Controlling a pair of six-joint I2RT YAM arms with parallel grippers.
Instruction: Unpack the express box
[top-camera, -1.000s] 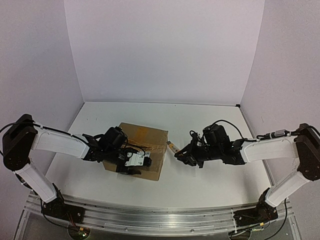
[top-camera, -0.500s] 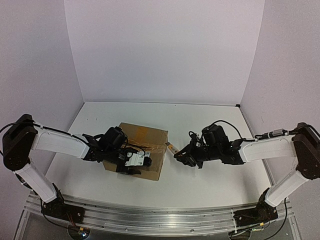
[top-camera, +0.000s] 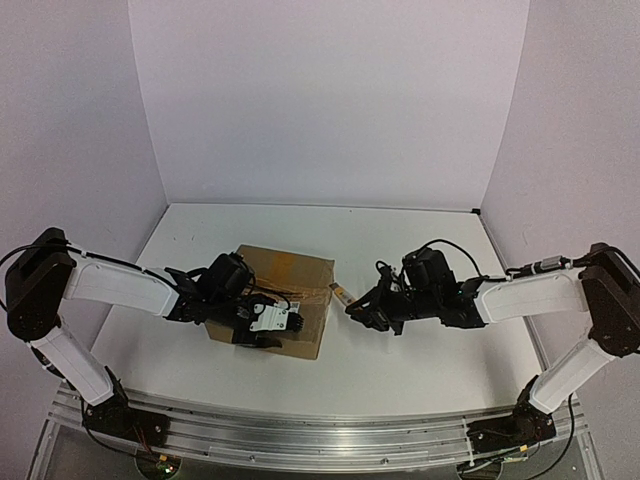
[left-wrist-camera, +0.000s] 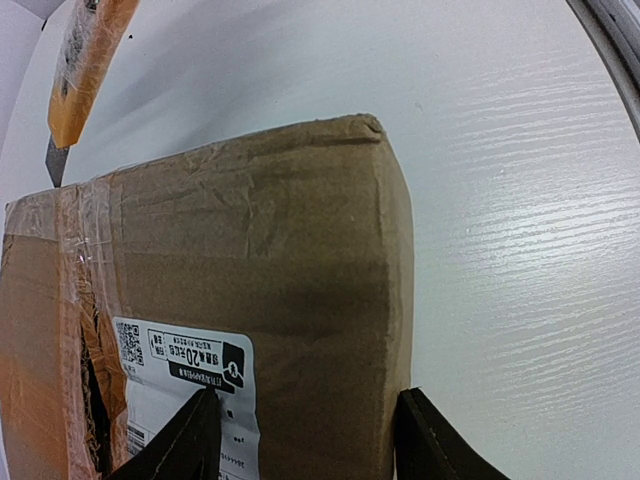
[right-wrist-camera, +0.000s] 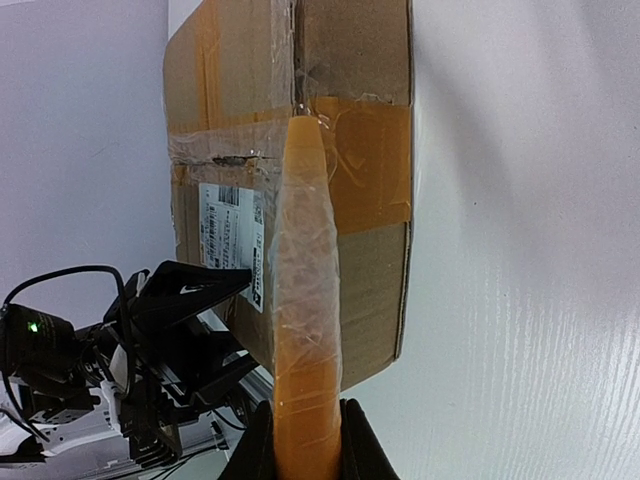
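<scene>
The express box (top-camera: 290, 275) lies flat on the white desk (top-camera: 400, 360), its brown cardboard crossed by strips of clear and tan tape (right-wrist-camera: 375, 165) and carrying a white barcode label (left-wrist-camera: 185, 365) on its near end. The left claw (left-wrist-camera: 305, 395) sits at that labelled end of the box, spread wide and clamped over it. One of its fingers (left-wrist-camera: 180, 445) lies against the label side, and the other is against the bare cardboard edge next to the desk surface. The right claw (right-wrist-camera: 305, 412) is just off the right side of the box, closed tight on the orange handle of a slim utility knife (right-wrist-camera: 303, 300). The knife points toward the box, with its tip at the taped edge on the box's right side, where the tan strip wraps over. Whether the blade actually touches the tape cannot be told.
</scene>
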